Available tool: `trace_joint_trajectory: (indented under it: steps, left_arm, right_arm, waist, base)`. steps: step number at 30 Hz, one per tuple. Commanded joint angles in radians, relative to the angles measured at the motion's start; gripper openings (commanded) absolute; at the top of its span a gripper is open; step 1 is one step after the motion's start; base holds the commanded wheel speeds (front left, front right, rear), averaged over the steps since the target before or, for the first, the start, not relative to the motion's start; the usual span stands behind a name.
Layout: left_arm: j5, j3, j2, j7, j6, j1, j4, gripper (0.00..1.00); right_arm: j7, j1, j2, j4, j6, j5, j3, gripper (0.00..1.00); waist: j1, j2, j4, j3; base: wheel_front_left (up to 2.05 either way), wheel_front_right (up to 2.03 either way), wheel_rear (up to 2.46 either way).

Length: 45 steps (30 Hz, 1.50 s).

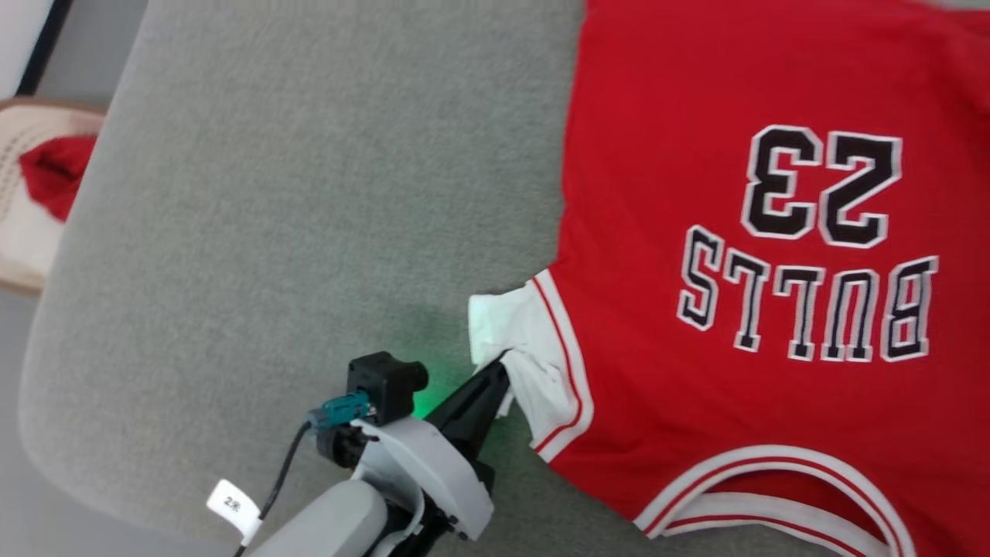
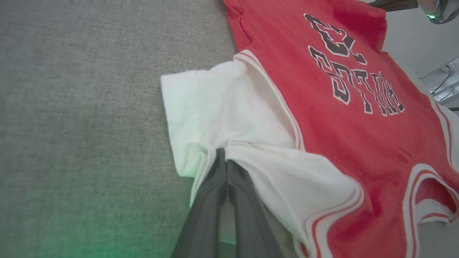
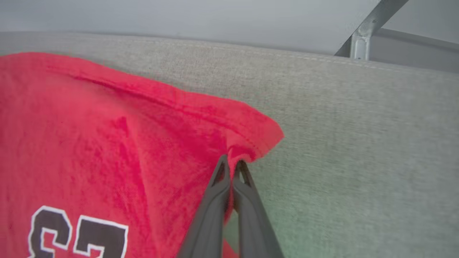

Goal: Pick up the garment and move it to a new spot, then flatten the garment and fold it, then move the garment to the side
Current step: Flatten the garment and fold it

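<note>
Item: garment (image 1: 735, 232), a red jersey with white sleeves and black "23" and lettering. It lies flat and print-up over the right part of the grey padded surface (image 1: 309, 193), collar toward the near edge, well clear of the left edge.
Tool: left gripper (image 1: 501, 363), fingers pressed together, pinching the crumpled edge of the white sleeve (image 2: 222, 107).
Tool: right gripper (image 3: 232, 164), fingers pressed together, pinching the red hem corner (image 3: 258, 139), which is bunched into a small peak.
Other: red cloth (image 1: 50, 174) in a pale woven basket (image 1: 23, 247), beyond the left edge.
</note>
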Motion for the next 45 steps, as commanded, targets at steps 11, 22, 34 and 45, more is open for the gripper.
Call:
trace_joint_trajectory:
  steps: [11,22,34,45]
  left_arm:
    - [-0.022,0.027,0.083,0.027,0.058,0.069,-0.04,0.0]
    - [-0.033,0.041,0.132,0.039,0.093,0.11,-0.095,0.0]
    - [-0.041,0.045,0.157,0.054,0.112,0.124,-0.136,0.0]
    - [-0.043,0.038,0.153,0.057,0.112,0.119,-0.143,0.0]
  right_arm:
    - [0.024,0.298,-0.081,-0.309,0.001,0.273,0.09,0.0]
    - [0.054,0.644,-0.086,-0.585,0.001,0.382,-0.004,0.0]
    - [0.082,0.953,0.029,-0.8,0.001,0.331,-0.187,0.0]
    - [0.019,1.047,0.079,-0.836,0.001,0.256,-0.211,0.45]
  waist:
    - [0.0,0.0,-0.163,-0.164]
    - [0.0,0.0,-0.22,-0.197]
    - [0.0,0.0,-0.254,-0.199]
    - [0.0,0.0,-0.255,-0.192]
  base:
    - [0.0,0.0,0.0]
    - [0.0,0.0,0.0]
    - [0.0,0.0,0.0]
    - [0.0,0.0,0.0]
